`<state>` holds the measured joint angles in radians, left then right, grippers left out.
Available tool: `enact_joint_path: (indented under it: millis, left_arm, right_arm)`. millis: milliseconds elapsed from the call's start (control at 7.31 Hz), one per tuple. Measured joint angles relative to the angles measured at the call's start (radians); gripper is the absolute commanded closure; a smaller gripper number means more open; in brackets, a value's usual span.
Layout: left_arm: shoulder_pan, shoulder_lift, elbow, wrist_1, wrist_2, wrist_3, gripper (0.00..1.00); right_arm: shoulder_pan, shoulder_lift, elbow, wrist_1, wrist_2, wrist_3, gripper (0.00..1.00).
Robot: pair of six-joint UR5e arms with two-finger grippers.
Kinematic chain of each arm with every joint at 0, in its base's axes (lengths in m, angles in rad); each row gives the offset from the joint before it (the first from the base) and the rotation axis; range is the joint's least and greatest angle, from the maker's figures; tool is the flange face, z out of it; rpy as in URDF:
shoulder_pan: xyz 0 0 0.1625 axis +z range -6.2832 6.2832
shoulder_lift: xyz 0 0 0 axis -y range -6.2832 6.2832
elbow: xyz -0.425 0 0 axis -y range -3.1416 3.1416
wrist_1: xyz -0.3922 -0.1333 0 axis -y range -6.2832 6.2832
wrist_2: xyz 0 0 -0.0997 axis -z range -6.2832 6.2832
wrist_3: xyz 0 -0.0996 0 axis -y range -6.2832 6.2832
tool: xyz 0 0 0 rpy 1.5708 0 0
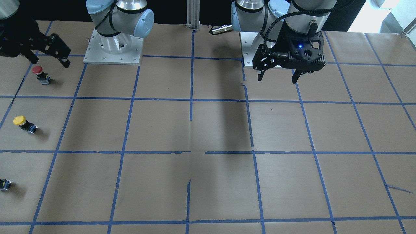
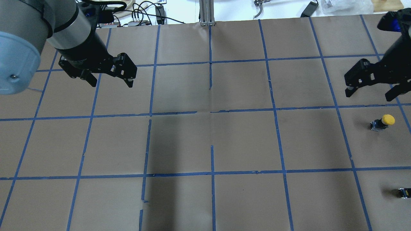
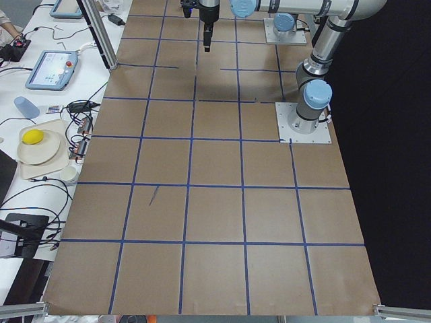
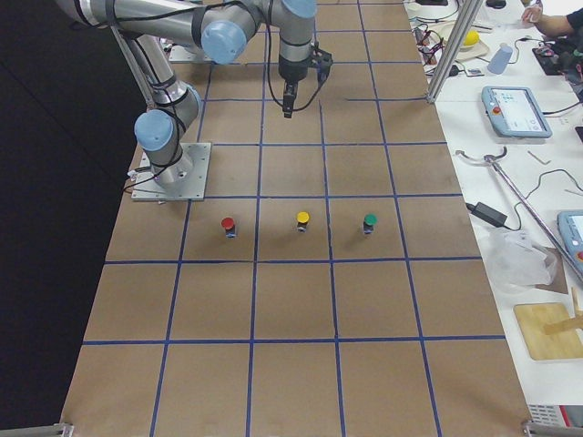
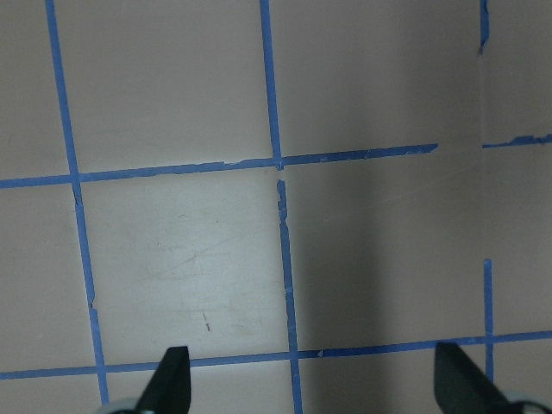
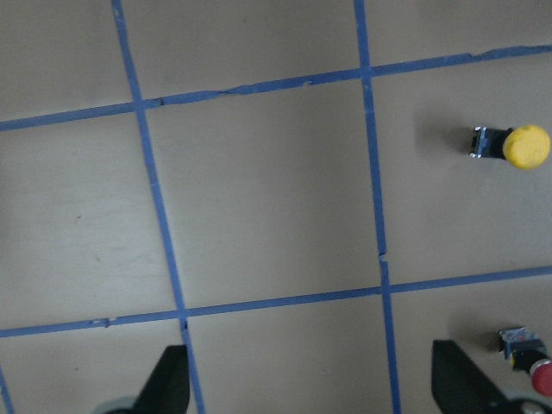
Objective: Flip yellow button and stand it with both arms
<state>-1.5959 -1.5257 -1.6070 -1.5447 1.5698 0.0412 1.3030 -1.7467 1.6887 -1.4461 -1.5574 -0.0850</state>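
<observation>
1. The yellow button (image 1: pixel 24 123) sits on the brown bench (image 1: pixel 208 188) far out on the robot's right side, in a square of the blue tape grid (image 1: pixel 191 99). From the exterior right view it seems to stand on its base, cap up.
2. A red button (image 1: pixel 40 74) stands in the next square toward the robot's base, well apart from the yellow one.
3. The right gripper (image 2: pixel 369 95) hangs above the bench with its fingers spread wide and nothing between them. It touches neither button. In its wrist view the yellow button lies off to the upper right and the red one by the lower right corner.
4. The left gripper (image 1: pixel 277 78) hangs over bare bench on the other side, fingers likewise spread and empty, far from the yellow button.
</observation>
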Motion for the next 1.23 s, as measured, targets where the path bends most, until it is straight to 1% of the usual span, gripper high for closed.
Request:
enact_joint_path:
  millis: [137,274,410,684,1231]
  left_arm:
    - [-0.001,0.0,0.003,0.0,-0.005,-0.001,0.0]
    - [-0.002,0.0,0.005,0.0,-0.008,-0.001,0.0]
    - [-0.002,-0.001,0.005,0.0,-0.009,-0.001,0.0]
    - [-0.001,-0.001,0.005,0.0,-0.009,-0.001,0.0]
    - [0.0,-0.001,0.004,0.0,-0.008,-0.001,0.0]
  right_arm:
    - [0.087,0.001,-0.033,0.032,-0.003,0.124,0.0]
    - [0.153,0.012,-0.045,0.037,-0.004,0.2,0.0]
    - [0.193,0.029,-0.048,0.03,-0.005,0.229,0.0]
    - [0.221,0.044,-0.045,0.019,-0.004,0.23,0.0]
    - [0.224,0.047,-0.016,0.014,-0.004,0.182,0.0]
